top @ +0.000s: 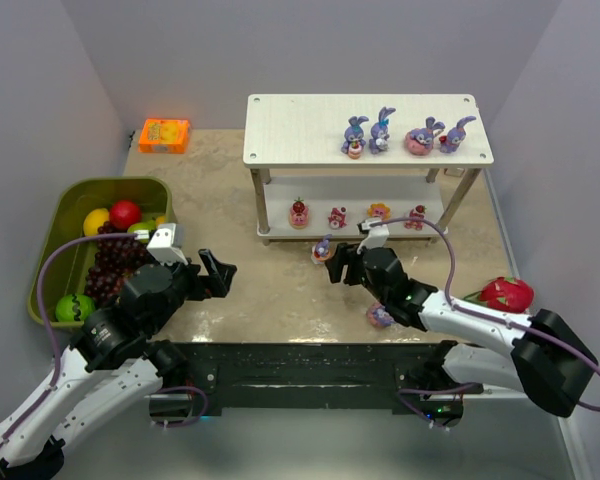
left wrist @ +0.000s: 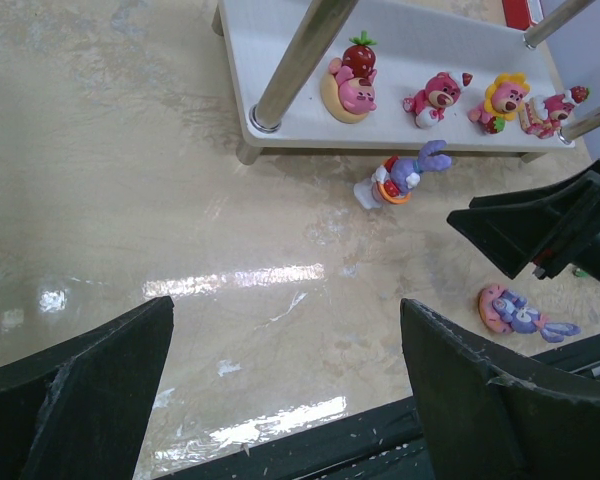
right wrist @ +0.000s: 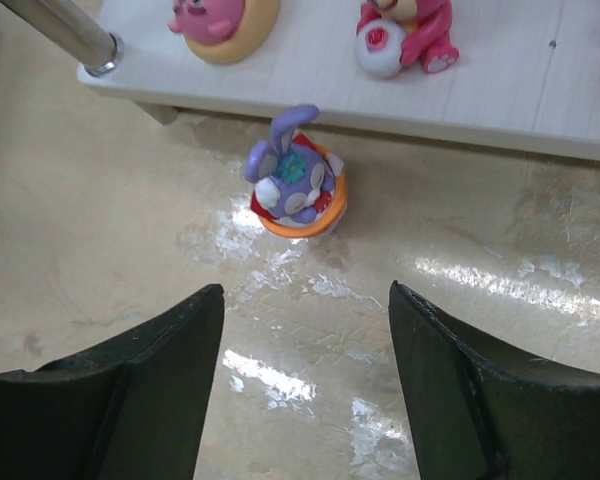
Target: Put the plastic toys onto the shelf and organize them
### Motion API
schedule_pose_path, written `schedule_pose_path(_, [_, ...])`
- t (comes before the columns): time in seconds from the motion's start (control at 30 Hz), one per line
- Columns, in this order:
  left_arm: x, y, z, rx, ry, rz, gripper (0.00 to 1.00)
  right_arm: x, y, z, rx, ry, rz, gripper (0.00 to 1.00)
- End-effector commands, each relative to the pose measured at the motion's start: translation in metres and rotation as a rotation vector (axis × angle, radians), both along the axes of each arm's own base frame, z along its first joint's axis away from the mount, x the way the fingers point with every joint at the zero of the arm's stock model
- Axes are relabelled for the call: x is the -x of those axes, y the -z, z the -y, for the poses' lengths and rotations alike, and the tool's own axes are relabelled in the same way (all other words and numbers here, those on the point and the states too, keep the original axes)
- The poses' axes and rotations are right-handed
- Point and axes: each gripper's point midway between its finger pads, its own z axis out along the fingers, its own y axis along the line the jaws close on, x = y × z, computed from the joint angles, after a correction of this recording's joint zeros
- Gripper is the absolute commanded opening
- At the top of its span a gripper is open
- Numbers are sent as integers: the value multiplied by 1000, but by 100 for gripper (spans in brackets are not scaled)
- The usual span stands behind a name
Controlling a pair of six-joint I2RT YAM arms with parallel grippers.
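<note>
- Jaws released both sides, top view: left gripper, right gripper empty; bunny stands just near of shelf.
- Left wrist: second bunny lies nearer, to its right.
- Right wrist: I see bunny ahead of parted jaws, untouched.

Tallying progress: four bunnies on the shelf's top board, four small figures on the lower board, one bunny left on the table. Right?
No: two bunnies remain on the table, not one. A standing bunny is just in front of the shelf; a lying bunny is farther out from it. The left wrist view shows both. The rest holds.
</note>
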Motion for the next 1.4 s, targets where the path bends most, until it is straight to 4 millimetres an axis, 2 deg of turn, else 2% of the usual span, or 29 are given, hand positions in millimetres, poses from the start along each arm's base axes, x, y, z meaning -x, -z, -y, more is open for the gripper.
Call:
schedule_pose_path(0.0, [-2,-3,3,16,0,15,100,-15,-55,-4,-75,36,113,70])
schedule_pose_path(0.03, [-2,-2,2,13,-3,15,100,-18,-64,-6,-61,29,134,70])
schedule_pose_path(0.13, [-3,-3,2,16,-4,14,99,-28,-66,-7,-4,42,126,70])
schedule_pose_path(0.3, [-3,-2,2,15,-4,13,100,-36,-48,-19,70,36,28,64])
schedule_pose_path(0.43, [-2,-3,2,17,-6,14,99,-41,-43,-28,46,76,-52,53])
schedule_pose_path(0.57, [-2,-2,2,14,-3,10,100,-39,-28,-27,65,117,-137,45])
schedule_pose_path(0.73, [-2,-3,2,17,-4,13,99,-45,-29,-31,57,134,-141,34])
schedule_pose_path(1.23, [-2,-3,2,16,-1,15,99,-63,-28,-40,90,156,-119,26])
schedule_pose_path(1.27, [-2,-3,2,15,0,15,99,-62,-28,-38,95,159,-124,24])
schedule_pose_path(1.3, [-2,-3,2,14,0,14,99,-62,-27,-38,94,165,-129,13])
schedule_pose_path(1.37, [-2,-3,3,14,2,15,100,-59,-25,-35,98,173,-143,0])
